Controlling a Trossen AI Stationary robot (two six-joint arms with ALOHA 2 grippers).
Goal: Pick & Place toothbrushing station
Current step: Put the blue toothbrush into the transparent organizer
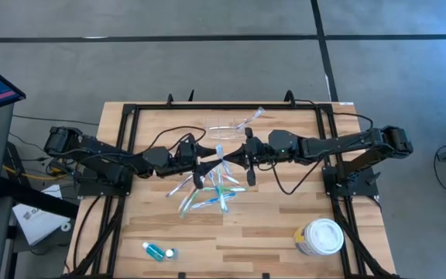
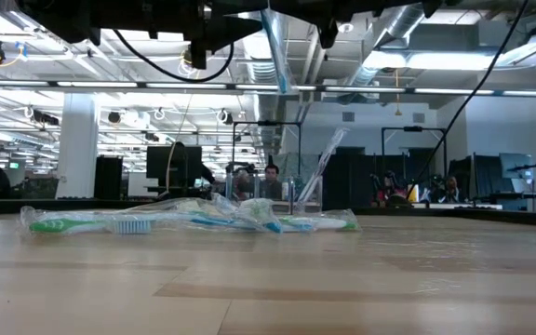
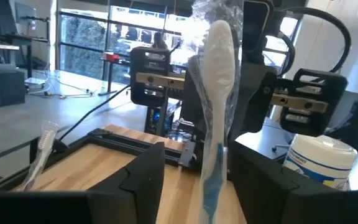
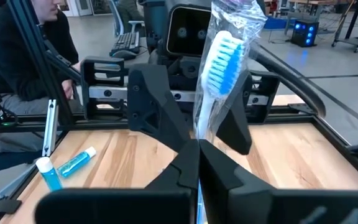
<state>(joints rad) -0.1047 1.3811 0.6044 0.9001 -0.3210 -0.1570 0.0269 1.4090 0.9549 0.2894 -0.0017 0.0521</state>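
Right gripper (image 4: 197,152) is clamping a wrapped toothbrush (image 4: 219,68) above the toothbrush pile (image 1: 207,194); left gripper (image 3: 194,168), jaws apart, is flanking it. Looks mid-handover; next: left closing.

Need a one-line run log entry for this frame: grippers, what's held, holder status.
right gripper: shut on wrapped toothbrush, raised mid-table | left gripper: open around same toothbrush | clear holder: back of table | toothbrush pile: below grippers
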